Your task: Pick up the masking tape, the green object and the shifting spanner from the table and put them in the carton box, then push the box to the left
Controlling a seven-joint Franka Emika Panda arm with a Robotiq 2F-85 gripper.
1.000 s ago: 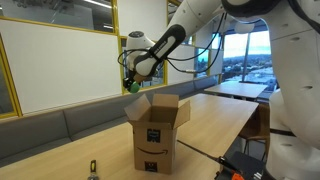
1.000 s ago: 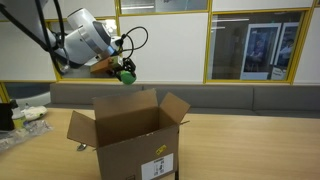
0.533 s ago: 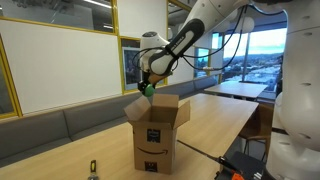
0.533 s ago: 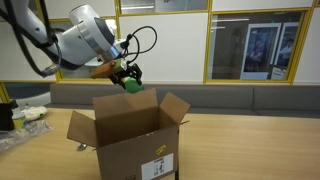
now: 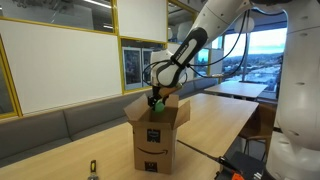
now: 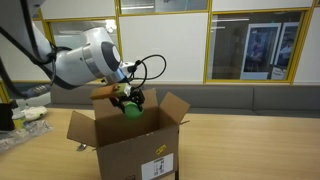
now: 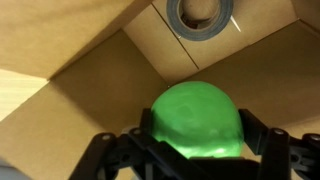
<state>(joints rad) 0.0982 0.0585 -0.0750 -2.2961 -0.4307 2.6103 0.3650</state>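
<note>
the black two-finger tool (image 6: 130, 106) is clamped on the small bright green rounded object (image 7: 197, 118), low in the mouth of the brown cardboard carton box (image 6: 125, 152) — presumably for a short drop. a grey masking tape roll (image 7: 176, 16) lies inside, cut off at the frame top. a speck at lower left on the pale wood worktop (image 5: 215, 120) — perhaps the shifting spanner (image 5: 92, 169) — is too small to tell.
</note>
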